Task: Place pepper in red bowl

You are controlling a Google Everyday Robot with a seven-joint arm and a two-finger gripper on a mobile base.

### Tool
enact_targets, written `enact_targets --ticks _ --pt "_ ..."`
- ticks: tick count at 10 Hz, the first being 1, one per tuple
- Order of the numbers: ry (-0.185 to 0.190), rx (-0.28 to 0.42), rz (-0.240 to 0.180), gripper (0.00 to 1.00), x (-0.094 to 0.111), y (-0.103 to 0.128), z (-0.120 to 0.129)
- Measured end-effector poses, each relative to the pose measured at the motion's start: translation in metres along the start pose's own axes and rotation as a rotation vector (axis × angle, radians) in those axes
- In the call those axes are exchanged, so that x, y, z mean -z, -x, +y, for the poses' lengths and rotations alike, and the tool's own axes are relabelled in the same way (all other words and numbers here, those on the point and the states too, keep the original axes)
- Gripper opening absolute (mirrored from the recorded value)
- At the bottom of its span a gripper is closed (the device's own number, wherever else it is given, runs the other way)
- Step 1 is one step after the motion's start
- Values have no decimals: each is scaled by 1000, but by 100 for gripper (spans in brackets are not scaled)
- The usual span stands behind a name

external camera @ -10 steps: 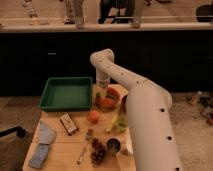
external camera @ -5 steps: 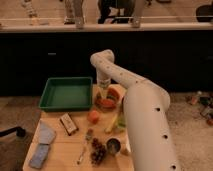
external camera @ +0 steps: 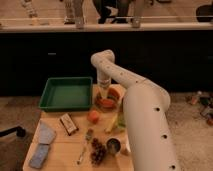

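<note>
The red bowl [external camera: 106, 103] sits on the wooden table just right of the green tray. My gripper [external camera: 104, 93] points straight down, right over the inside of the bowl. An orange-red lump [external camera: 114, 93] lies at the bowl's far-right edge, beside the gripper. It may be the pepper, but I cannot tell this for sure. I also cannot tell whether it touches the gripper. My white arm [external camera: 142, 115] reaches in from the lower right and hides the table's right side.
A green rectangular tray [external camera: 66, 94] stands at the back left. A round orange fruit [external camera: 93, 116] and a yellow-green banana [external camera: 115, 122] lie in front of the bowl. A snack bar [external camera: 68, 123], a fork [external camera: 84, 146], grapes [external camera: 98, 151], a small can [external camera: 114, 145] and grey-blue packets [external camera: 44, 134] lie nearer.
The gripper stays over the red bowl, perhaps slightly lower. The arm's near part has shifted a little. The things on the table have not moved.
</note>
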Motion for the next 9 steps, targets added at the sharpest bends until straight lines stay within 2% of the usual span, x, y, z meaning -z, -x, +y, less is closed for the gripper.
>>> enact_targets --ticks 5,6,9 --pt "0 0 -1 75 -1 0 0" --pt "-1 0 -1 80 -1 0 0" --pt "-1 0 -1 80 -1 0 0"
